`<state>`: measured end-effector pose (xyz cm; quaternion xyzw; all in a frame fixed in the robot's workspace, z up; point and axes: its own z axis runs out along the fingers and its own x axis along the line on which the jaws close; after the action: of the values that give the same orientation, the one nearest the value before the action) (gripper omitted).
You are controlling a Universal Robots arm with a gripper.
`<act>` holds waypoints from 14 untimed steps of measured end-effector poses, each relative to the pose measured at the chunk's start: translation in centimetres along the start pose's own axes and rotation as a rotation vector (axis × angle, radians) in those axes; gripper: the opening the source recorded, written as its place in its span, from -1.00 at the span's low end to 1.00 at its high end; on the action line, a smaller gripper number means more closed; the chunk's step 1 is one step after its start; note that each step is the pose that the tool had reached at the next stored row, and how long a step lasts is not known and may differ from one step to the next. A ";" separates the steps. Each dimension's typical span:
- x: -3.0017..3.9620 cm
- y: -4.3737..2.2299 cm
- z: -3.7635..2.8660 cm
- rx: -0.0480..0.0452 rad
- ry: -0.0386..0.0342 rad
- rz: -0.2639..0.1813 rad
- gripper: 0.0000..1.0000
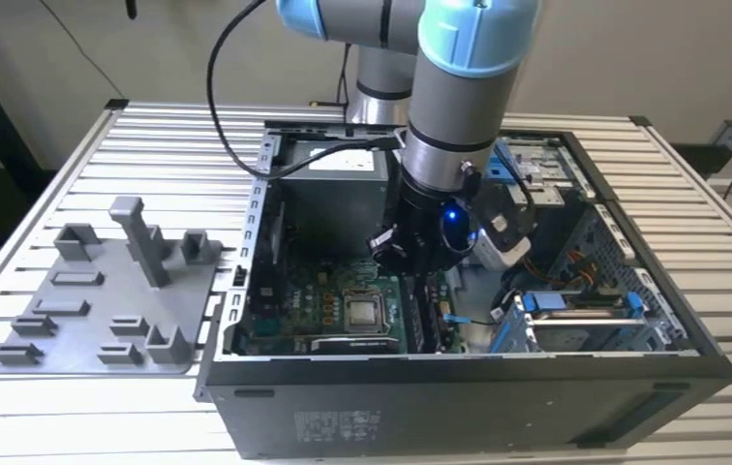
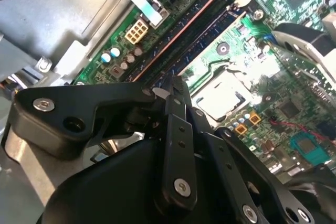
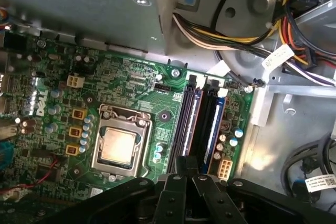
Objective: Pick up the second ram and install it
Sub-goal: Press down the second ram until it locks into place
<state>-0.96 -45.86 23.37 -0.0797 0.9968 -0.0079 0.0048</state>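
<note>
Second ram is sitting edge-up in a memory slot on the motherboard, just beside the processor socket. In the second wrist view the ram is running as a long dark strip away from the fingertips; whether it is fully seated cannot be told. A neighbouring slot with white and black end clips is lying parallel, just beside it.

Gripper is hanging directly over the near end of the ram, its fingers drawn together into one narrow tip; contact with the ram cannot be told.

In the exterior view the arm is reaching down into the open case. Holder tray is resting on the table at the exterior view's left, well apart from the gripper.
</note>
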 end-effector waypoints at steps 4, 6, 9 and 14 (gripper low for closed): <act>-0.01 -0.01 0.06 0.0006 0.0007 0.030 -0.79; -0.01 0.00 0.07 0.0005 0.0007 0.037 -0.79; -0.01 0.00 0.14 0.0002 0.0006 0.037 -0.79; -0.01 0.00 0.98 0.0009 0.0011 0.037 -0.79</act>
<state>-0.95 -45.87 22.38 -0.0611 0.9981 -0.0083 0.0045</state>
